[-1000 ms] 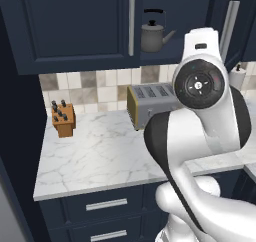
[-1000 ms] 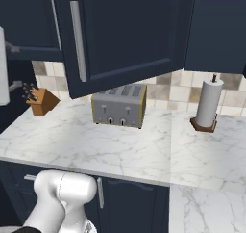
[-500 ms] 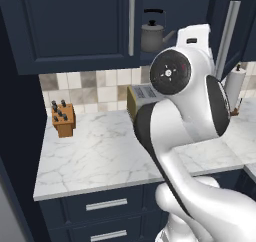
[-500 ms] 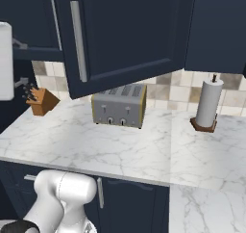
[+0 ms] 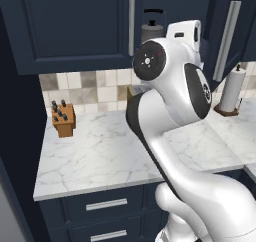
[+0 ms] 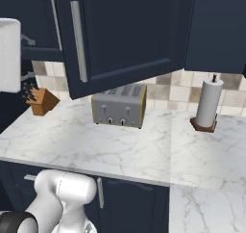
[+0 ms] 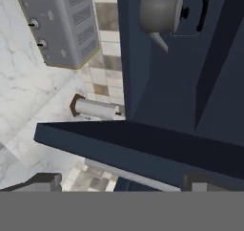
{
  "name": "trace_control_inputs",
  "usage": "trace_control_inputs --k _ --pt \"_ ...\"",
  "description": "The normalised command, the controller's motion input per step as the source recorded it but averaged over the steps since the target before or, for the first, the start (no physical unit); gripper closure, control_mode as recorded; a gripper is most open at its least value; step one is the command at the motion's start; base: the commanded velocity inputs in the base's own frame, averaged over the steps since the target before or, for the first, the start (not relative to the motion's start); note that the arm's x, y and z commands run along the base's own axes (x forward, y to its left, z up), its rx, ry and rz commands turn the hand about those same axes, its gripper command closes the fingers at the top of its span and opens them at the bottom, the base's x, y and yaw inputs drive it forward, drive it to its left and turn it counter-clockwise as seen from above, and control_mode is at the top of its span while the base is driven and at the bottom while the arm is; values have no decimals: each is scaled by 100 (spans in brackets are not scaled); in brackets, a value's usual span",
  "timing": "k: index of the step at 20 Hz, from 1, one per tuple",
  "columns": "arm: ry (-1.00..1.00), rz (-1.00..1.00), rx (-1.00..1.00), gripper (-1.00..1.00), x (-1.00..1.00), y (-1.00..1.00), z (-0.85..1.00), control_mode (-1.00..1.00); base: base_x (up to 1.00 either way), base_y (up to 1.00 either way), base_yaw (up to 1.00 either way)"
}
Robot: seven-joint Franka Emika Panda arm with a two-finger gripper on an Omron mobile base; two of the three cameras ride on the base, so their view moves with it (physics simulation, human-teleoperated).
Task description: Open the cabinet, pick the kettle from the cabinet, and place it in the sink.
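- The grey metal kettle (image 7: pixel 164 11) with black handle is being seen inside the open dark navy wall cabinet (image 5: pixel 70 26), near its front edge.
- The two-finger gripper (image 7: pixel 121 181) is being held released, grasping nothing.

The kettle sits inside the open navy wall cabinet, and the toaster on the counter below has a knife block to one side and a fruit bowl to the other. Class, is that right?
Not quite. Right base view: beside the toaster stands a paper towel roll, not a fruit bowl. The kettle, cabinet and knife block are as stated.
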Motion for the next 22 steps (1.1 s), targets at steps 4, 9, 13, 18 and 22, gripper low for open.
trace_control_inputs --k 4,9,13,18,22 --pt "-3 -1 0 -100 21 -6 -2 -100 0 0 0" --pt "-5 -1 0 -100 15 -13 -7 -100 0 0 0" --pt "-2 -5 0 -100 18 -11 -6 -100 0 0 0" --pt "0 -10 0 -100 16 -15 -2 -100 0 0 0" --pt "0 -11 0 -100 12 -19 -1 -100 0 0 0"
